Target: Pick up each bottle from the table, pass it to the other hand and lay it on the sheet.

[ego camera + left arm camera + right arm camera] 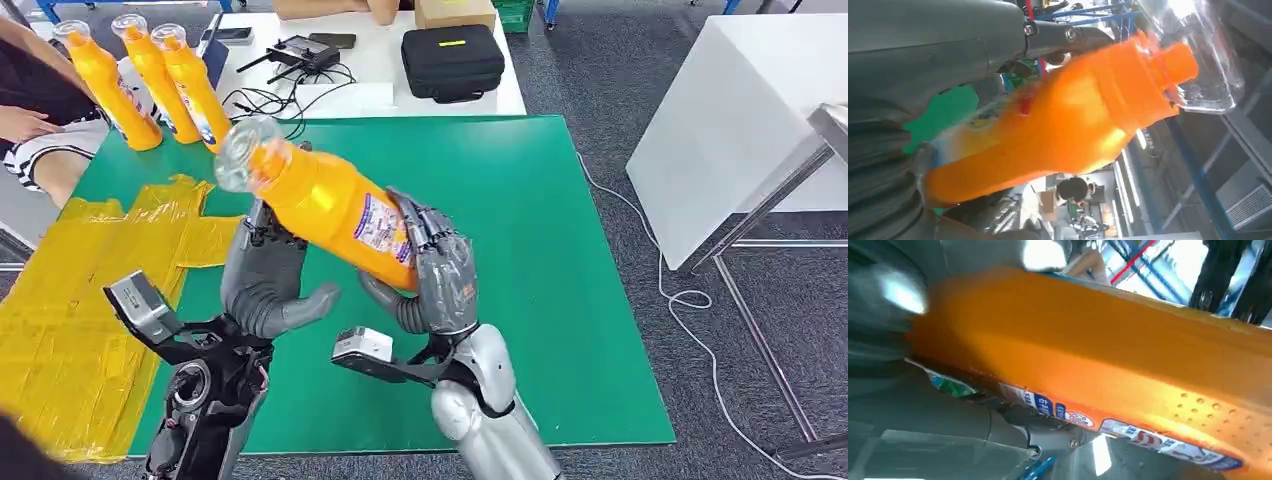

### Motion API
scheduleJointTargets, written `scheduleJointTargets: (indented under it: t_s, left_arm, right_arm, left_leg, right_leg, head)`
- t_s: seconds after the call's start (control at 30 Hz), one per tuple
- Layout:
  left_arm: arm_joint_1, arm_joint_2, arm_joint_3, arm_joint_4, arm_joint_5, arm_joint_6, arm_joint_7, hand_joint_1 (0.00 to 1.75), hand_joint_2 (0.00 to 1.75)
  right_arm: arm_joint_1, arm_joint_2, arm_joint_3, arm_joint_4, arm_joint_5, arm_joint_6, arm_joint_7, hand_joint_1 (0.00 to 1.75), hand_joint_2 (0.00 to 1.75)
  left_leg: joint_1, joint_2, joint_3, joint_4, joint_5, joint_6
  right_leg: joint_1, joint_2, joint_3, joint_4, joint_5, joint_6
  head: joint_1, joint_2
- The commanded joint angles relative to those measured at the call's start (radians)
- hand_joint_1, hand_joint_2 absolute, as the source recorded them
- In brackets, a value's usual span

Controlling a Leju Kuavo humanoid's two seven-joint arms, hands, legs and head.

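Orange bottle lies tilted within right hand fingers, above left hand

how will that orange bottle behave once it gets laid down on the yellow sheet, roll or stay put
The orange bottle looks rounded and smooth, so on its side it may roll a little. The yellow sheet is wrinkled, which should help check it. It looks full, so probably heavy for its size; the right hand wraps its lower body.

Silver right arm, dark grey fingers — black left arm, exposed cables.
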Motion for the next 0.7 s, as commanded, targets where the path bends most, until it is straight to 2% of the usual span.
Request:
scheduleJointTargets:
  t_s: [0.03, 0.37, 0.67, 0.7]
  left_arm:
    - [-0.036, 0.024, -0.016, 0.072, -0.001, 0.001, 0.005, 0.00, 1.75]
    - [-0.094, 0.011, 0.012, 0.200, 0.020, -0.012, 0.011, 0.00, 1.75]
    - [-0.137, -0.009, 0.041, 0.264, 0.011, -0.004, 0.014, 0.00, 1.75]
    - [-0.140, -0.011, 0.042, 0.267, 0.010, -0.002, 0.014, 0.05, 1.75]
  right_arm:
    - [-0.060, -0.007, 0.147, 0.216, 0.079, 0.027, 0.009, 1.75, 1.75]
    - [-0.040, 0.004, 0.178, 0.261, 0.094, 0.019, 0.007, 1.75, 1.75]
    - [-0.068, 0.020, 0.179, 0.310, 0.073, -0.019, 0.004, 1.75, 1.75]
    - [-0.068, 0.020, 0.179, 0.311, 0.070, -0.019, 0.004, 1.75, 1.75]
  left_leg:
    - [0.001, 0.000, 0.007, -0.003, -0.001, 0.000]
    - [0.000, -0.003, 0.006, -0.003, 0.000, 0.000]
    - [0.000, -0.003, 0.002, -0.001, 0.000, 0.000]
    - [0.000, -0.002, 0.001, -0.001, 0.000, 0.000]
  right_leg:
    - [0.001, -0.002, 0.007, -0.003, -0.001, 0.000]
    - [0.001, -0.005, 0.007, -0.003, -0.001, 0.001]
    - [0.001, -0.004, 0.003, -0.001, -0.001, 0.000]
    - [0.001, -0.003, 0.002, -0.001, -0.001, 0.000]
  head:
    - [0.000, 0.000]
    - [0.000, 0.000]
    - [0.000, 0.000]
    - [0.000, 0.000]
